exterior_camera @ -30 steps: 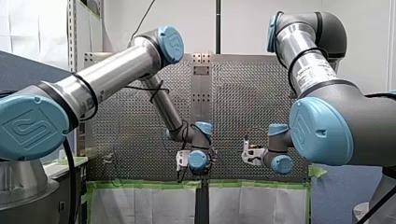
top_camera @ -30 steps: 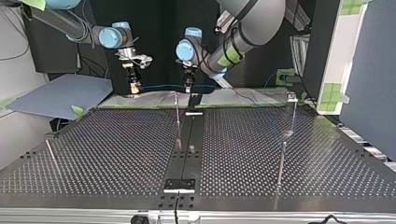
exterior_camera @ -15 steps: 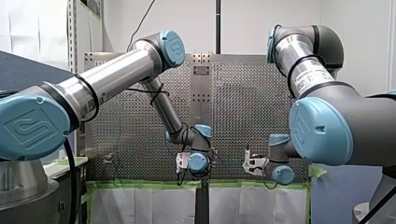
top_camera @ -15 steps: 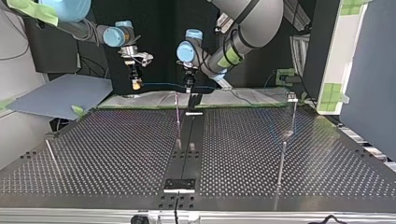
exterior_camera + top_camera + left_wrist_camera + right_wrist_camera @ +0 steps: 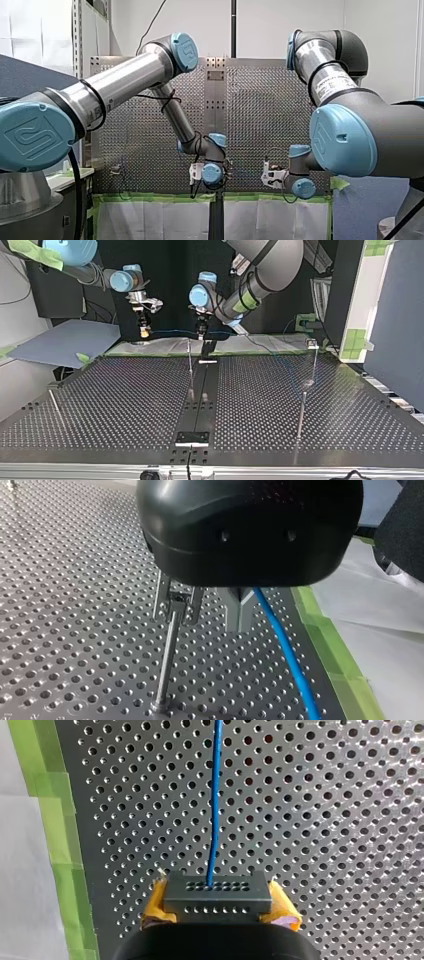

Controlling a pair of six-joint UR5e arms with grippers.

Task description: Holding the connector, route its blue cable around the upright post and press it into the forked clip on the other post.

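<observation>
The right gripper (image 5: 218, 907) is clamped by its yellow pads (image 5: 282, 909) on a dark grey rectangular connector (image 5: 217, 892) with two rows of small holes, over the perforated metal table (image 5: 325, 820) near its edge lined with green tape (image 5: 55, 820). The smooth blue cable (image 5: 215, 805) runs straight ahead from the connector. The glossy black left gripper (image 5: 240, 617), apart or together cannot be told, hangs just beside a metal forked clip (image 5: 175, 600) atop a thin post (image 5: 165, 660). A blue joint cap (image 5: 35, 137) bears a raised emblem

**Silver tubes, blue caps**

Brushed silver tubing, dark grey joint housings, light-blue caps embossed with a logo. On my left arm (image 5: 120, 85), a black cable looped over the perforated table (image 5: 260, 115); on my right arm (image 5: 330, 75), a printed band. Glossy black shell on my left gripper (image 5: 241, 615); yellow pads (image 5: 282, 909) on my right gripper (image 5: 217, 895).
</observation>
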